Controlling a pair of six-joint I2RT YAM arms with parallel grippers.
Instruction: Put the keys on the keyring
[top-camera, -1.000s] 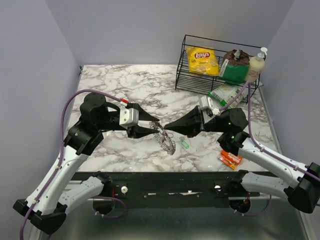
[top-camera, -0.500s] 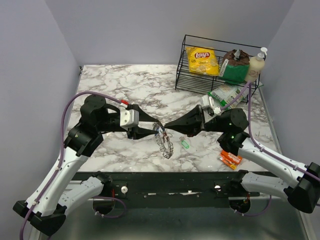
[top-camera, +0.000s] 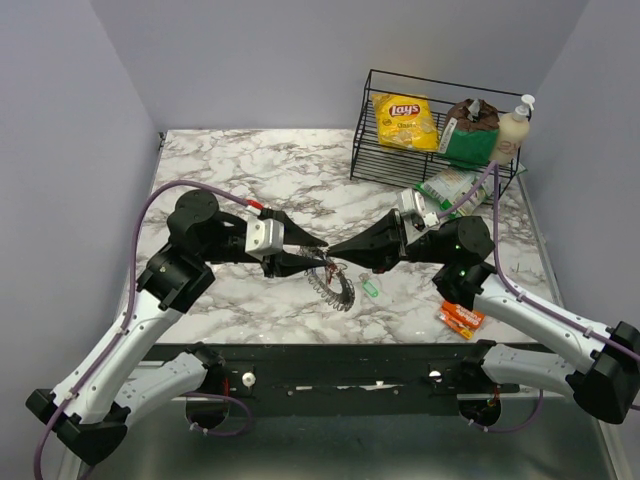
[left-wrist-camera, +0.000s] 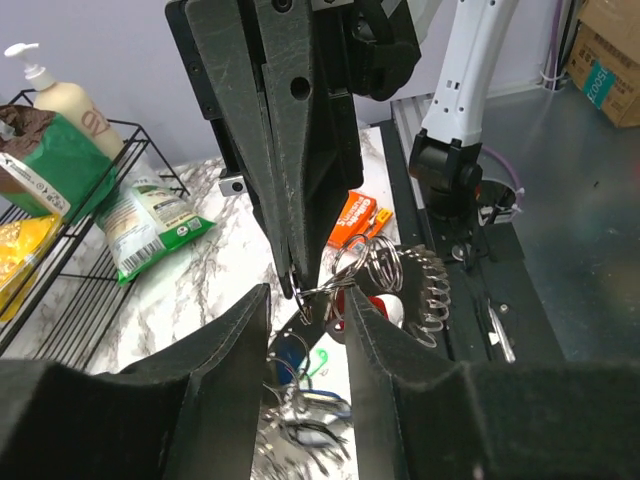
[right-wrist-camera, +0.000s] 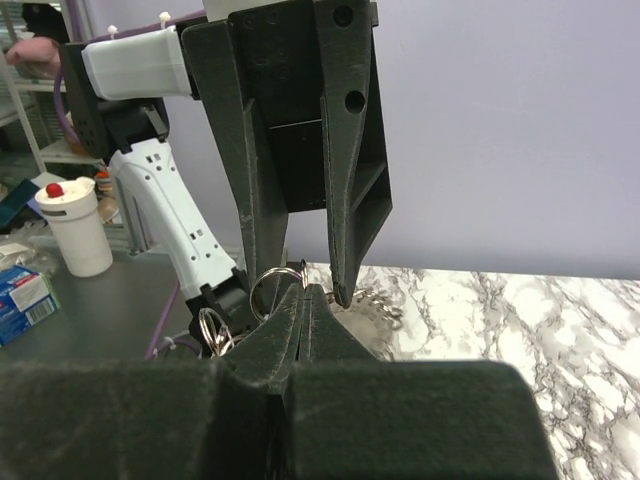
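Right tool (top-camera: 332, 250) pinches the keyring (top-camera: 335, 287), whose length apparently slants toward near-right.

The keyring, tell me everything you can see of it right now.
The keyring is a grey string of many thin wire rings with an open centre. It hangs tilted below the tips of the left hand and right hand, lower edge well above the marble table. Thin wire loops form it; the shut right hand pinches one.
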